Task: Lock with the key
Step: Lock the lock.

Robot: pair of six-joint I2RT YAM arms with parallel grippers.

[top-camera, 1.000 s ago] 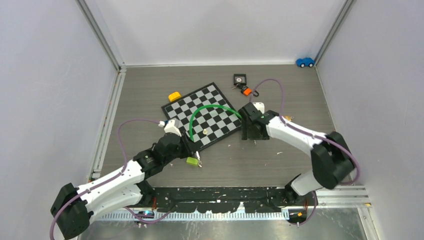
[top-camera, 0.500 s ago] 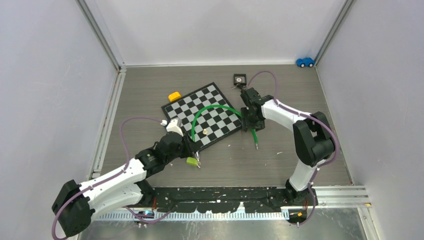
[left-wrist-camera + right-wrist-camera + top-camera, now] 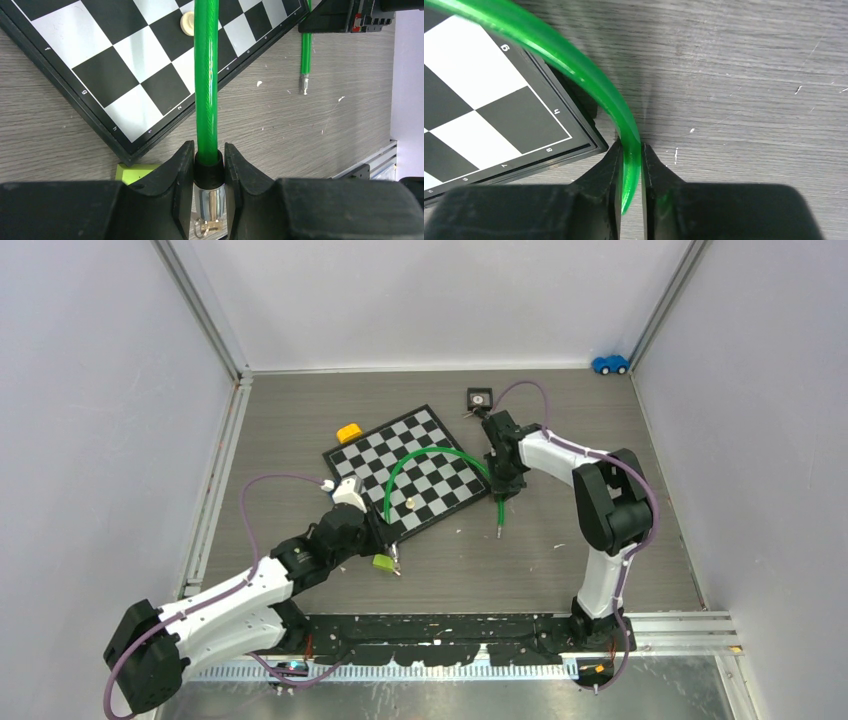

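A green cable lock [image 3: 420, 455] arches over the chessboard [image 3: 440, 435]. My left gripper [image 3: 208, 155] is shut on its black collar and chrome lock head [image 3: 209, 197], at the board's near corner. A brass key [image 3: 210, 226] with a ring sticks out of the head's lower end, and a lime-green tag [image 3: 134, 171] lies beside it. My right gripper [image 3: 630, 155] is shut on the cable [image 3: 589, 75] just off the board's right corner. The cable's metal-tipped free end [image 3: 498, 530] hangs below that gripper, over the table.
A white chess piece [image 3: 410, 502] sits on the board. A yellow block [image 3: 348, 433] lies at the board's far left edge, a small black box [image 3: 480, 398] behind the right arm, and a blue toy car [image 3: 609, 364] in the back right corner.
The right arm has folded in toward the back and its jaws have closed on the cable. The cable's free end has shifted slightly left. The left arm has stayed put.
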